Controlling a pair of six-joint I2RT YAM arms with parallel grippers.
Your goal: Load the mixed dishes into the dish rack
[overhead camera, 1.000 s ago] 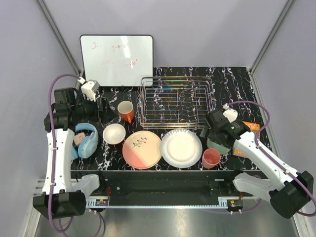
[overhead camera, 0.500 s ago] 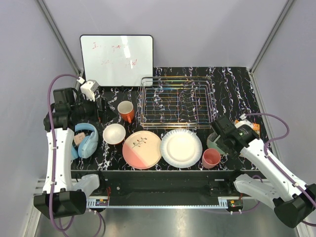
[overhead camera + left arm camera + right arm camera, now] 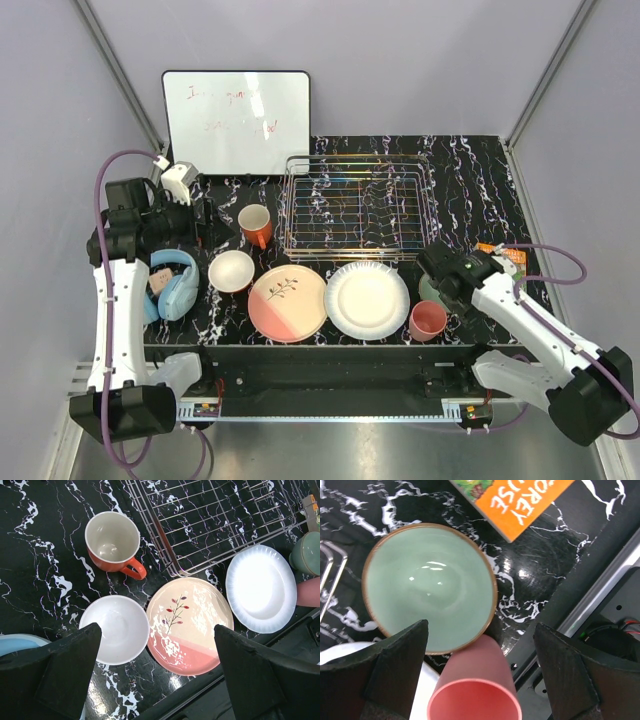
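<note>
Over mint-green bowl (image 3: 430, 587): right gripper (image 3: 480, 635), fingers apart
Grasp plan: pinch far rim, clear of pink cup (image 3: 475, 695)
Left gripper (image 3: 157, 635): fingers apart

You look down on a black tabletop (image 3: 470, 170) veined with white marbling, filling the middle of the top view. Pale lavender-grey walls (image 3: 400, 60) close it in at 9, 12 and 3 o'clock. Two grey metal struts rise diagonally from the table's far corners, one toward 11 o'clock (image 3: 117, 70), the other toward 1 o'clock (image 3: 546, 75). A whiteboard (image 3: 237, 120) with faint red writing stands at the far edge, at 11 o'clock. At 6 o'clock a black rail (image 3: 330, 372) edges the table, with a brushed-metal surface (image 3: 350, 450) below it. The light is soft and even, glinting on the glossy tabletop.
</note>
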